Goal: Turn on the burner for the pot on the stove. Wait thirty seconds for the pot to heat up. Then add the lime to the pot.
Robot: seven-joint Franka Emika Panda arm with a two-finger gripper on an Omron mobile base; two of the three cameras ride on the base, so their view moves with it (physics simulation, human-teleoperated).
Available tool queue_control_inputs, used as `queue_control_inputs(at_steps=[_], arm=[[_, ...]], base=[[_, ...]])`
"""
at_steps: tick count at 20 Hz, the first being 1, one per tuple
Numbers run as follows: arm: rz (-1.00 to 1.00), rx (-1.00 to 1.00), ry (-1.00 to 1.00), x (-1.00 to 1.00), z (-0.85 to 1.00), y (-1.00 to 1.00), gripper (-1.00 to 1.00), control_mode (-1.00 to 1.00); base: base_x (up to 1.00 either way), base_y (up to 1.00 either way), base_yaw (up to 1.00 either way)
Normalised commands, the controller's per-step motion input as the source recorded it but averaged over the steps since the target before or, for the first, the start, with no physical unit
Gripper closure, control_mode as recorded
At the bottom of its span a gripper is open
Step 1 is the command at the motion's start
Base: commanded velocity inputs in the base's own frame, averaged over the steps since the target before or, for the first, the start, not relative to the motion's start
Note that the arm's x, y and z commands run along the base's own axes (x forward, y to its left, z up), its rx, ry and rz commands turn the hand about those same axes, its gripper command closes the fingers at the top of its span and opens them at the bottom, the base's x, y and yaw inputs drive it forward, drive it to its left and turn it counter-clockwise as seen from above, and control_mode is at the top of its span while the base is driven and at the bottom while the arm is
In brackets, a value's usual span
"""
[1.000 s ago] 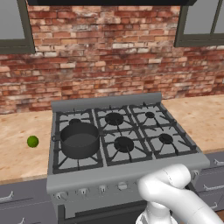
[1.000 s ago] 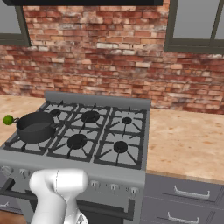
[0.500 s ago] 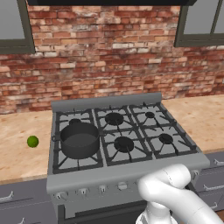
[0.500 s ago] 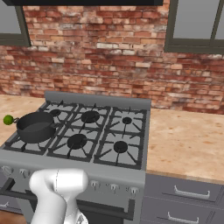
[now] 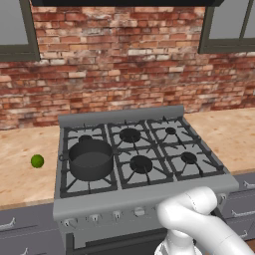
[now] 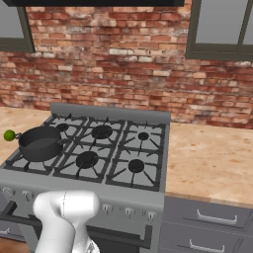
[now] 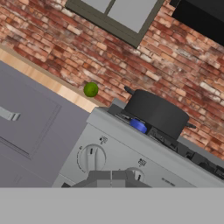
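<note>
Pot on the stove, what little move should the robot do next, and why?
Probably draw the gripper back from the knobs and wait: a blue flame already shows under the pot, so the heat looks on. The lime lies on the counter beside the stove, for later.

The squat dark grey metal pot (image 7: 156, 112) sat on the dark grate at the front edge of the grey gas stove (image 7: 131, 144), a blue flame (image 7: 138, 126) showing beneath its base. The small round bright green lime (image 7: 91, 89) lay on the tan counter (image 7: 48, 82) beside the stove. Several round grey knobs (image 7: 91, 158) lined the stove's front panel, backed by a red brick wall (image 7: 52, 48).
</note>
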Motion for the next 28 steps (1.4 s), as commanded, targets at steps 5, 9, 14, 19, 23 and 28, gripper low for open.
queue_control_inputs(at_steps=[5, 9, 14, 19, 23, 28], arm=[[0.00, 0.00, 0.00, 0.00, 0.00, 0.00, 1.00, -1.00], [0.00, 0.00, 0.00, 0.00, 0.00, 0.00, 1.00, -1.00], [0.00, 0.00, 0.00, 0.00, 0.00, 0.00, 1.00, -1.00], [0.00, 0.00, 0.00, 0.00, 0.00, 0.00, 1.00, -1.00], [0.00, 0.00, 0.00, 0.00, 0.00, 0.00, 1.00, -1.00], [0.00, 0.00, 0.00, 0.00, 0.00, 0.00, 1.00, -1.00]], base=[[0.00, 0.00, 0.00], [0.00, 0.00, 0.00], [0.00, 0.00, 0.00], [0.00, 0.00, 0.00], [0.00, 0.00, 0.00], [0.00, 0.00, 0.00]])
